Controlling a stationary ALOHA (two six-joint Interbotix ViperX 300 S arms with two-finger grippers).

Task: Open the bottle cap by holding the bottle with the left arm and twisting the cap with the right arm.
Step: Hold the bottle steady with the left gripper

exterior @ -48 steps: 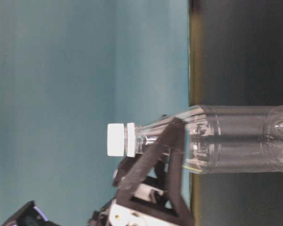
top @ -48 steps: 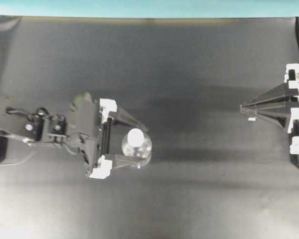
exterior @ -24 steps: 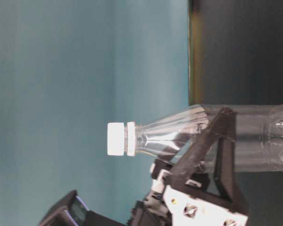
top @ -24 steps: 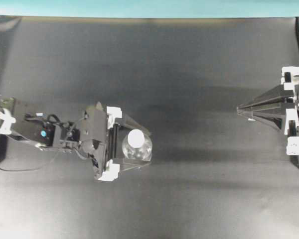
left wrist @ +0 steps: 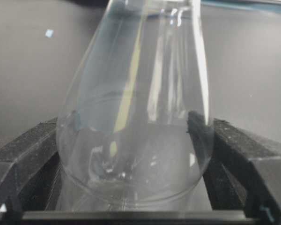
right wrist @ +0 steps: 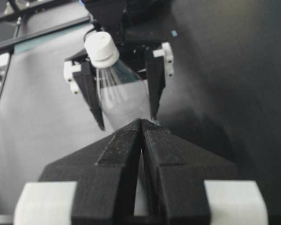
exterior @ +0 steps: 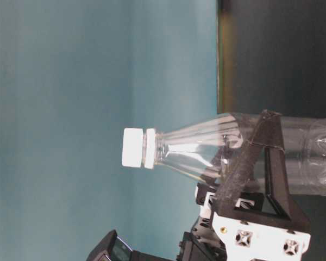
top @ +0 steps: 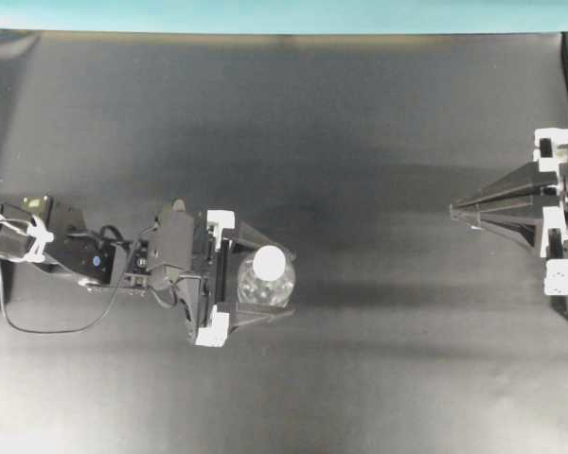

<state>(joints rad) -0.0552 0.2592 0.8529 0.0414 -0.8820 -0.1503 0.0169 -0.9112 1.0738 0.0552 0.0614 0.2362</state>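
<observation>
The clear bottle (top: 261, 288) stands on the black table with its white bottle cap (top: 272, 261) on top. My left gripper (top: 286, 281) is open, and its two black fingers flank the bottle's body, one on each side. In the left wrist view the bottle (left wrist: 136, 117) fills the gap between the fingers (left wrist: 28, 150), and I cannot tell whether they touch it. In the table-level view a left finger (exterior: 261, 157) crosses the bottle's body (exterior: 307, 147) well below the cap (exterior: 133, 155). My right gripper (top: 452, 208) is shut and empty at the far right, pointing at the bottle (right wrist: 124, 96) and cap (right wrist: 101, 48).
A tiny white scrap (top: 475, 227) lies on the table just below the right gripper's tip. A teal wall (top: 284, 14) runs along the table's far edge. The left arm's loose black cable (top: 47, 326) loops at the left.
My left gripper has slid right and down from the bottle's neck to its body, still open. The bottle has shifted slightly right and leans a little. The right gripper has hardly moved.
</observation>
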